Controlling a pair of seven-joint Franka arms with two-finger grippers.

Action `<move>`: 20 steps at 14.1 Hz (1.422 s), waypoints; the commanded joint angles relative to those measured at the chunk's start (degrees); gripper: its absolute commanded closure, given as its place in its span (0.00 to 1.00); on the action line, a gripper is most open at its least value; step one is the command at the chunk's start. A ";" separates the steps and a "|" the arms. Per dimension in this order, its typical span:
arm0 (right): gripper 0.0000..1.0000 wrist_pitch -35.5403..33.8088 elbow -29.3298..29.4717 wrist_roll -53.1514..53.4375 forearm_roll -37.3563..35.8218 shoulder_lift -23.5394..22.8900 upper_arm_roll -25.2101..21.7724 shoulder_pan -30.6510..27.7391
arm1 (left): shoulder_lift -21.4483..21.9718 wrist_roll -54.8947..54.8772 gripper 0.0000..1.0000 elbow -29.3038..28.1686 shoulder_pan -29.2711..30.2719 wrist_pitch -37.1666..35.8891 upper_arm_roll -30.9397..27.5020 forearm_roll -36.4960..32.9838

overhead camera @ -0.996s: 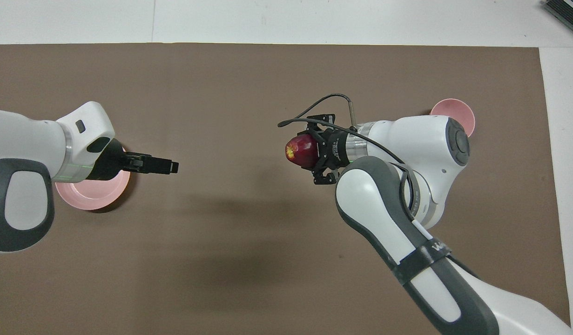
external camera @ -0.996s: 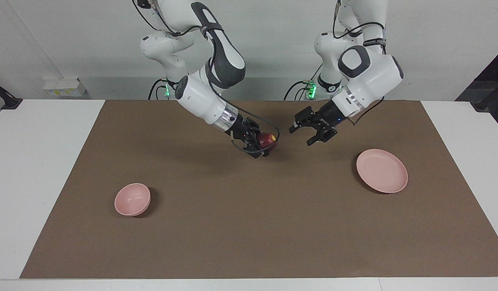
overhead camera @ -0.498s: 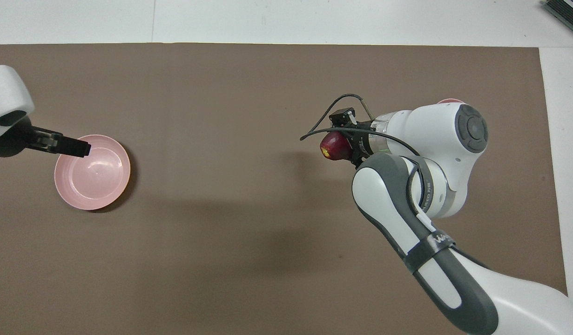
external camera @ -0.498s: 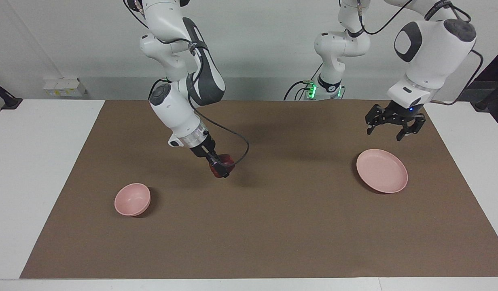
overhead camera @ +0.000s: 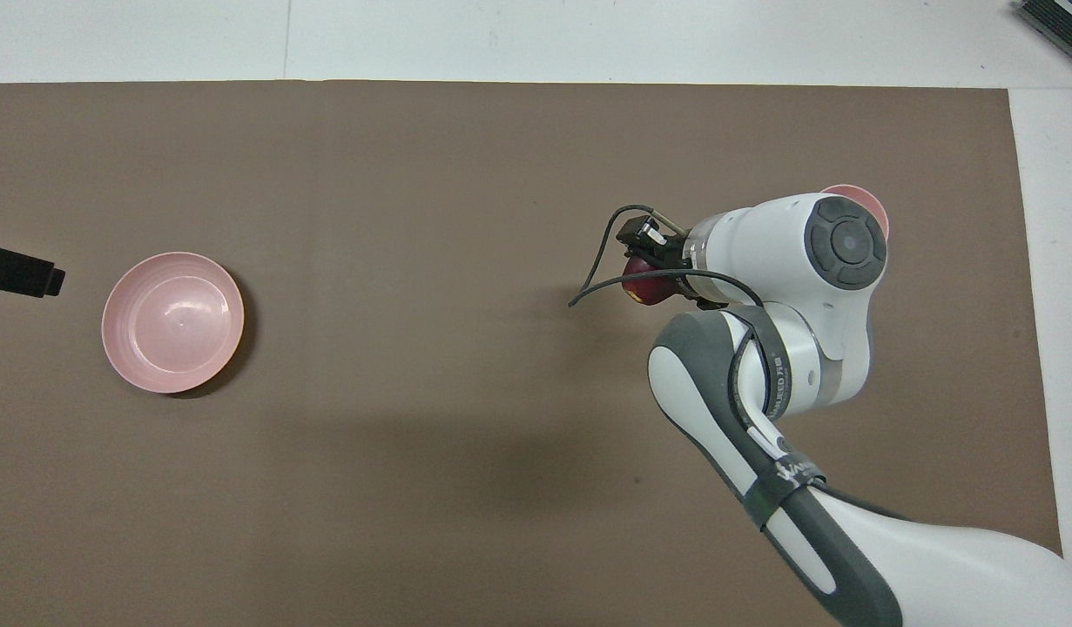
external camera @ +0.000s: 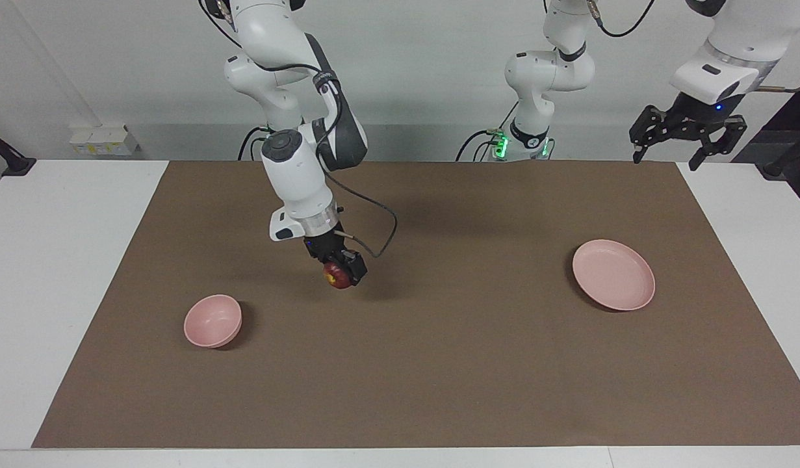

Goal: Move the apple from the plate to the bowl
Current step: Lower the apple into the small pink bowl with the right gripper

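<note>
Dark red apple [external camera: 338, 275] held above the mat between bare plate [external camera: 613, 274] and empty bowl [external camera: 212, 320]

A white table [external camera: 62, 273] is covered over most of its top by a brown mat [external camera: 438, 364], which is laid flat; white margins are left bare at both ends and along the edge farthest from the robots. A plain pale wall [external camera: 425, 71] is seen along the robots' edge. A white socket box [external camera: 104, 140] is mounted low on that wall, near the corner at the right arm's end. Soft shadows are cast on the mat. A dark slatted object [overhead camera: 1058, 22] is seen at one corner in the overhead view.
</note>
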State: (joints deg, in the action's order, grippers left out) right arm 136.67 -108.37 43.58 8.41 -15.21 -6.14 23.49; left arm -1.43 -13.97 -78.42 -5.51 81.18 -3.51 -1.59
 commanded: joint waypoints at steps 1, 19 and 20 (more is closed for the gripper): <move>1.00 2.01 0.88 -2.10 -10.82 -0.61 0.25 -2.21 | -1.12 0.96 0.00 2.57 -0.29 -2.43 -0.45 -0.70; 1.00 19.77 -2.72 -24.78 -21.59 -5.79 0.42 -19.98 | 0.72 2.37 0.00 0.64 -0.12 -1.90 -0.89 -0.78; 1.00 21.52 -2.72 -24.95 -21.59 -7.10 0.34 -20.32 | 0.72 2.37 0.00 0.64 -0.12 -1.90 -0.89 -0.78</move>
State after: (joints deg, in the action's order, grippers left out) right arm 154.37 -110.70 19.56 -12.30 -20.11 -6.52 4.77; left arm -1.30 -12.28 -77.84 -5.52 80.24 -4.36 -1.59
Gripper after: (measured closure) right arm 0.233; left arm 0.000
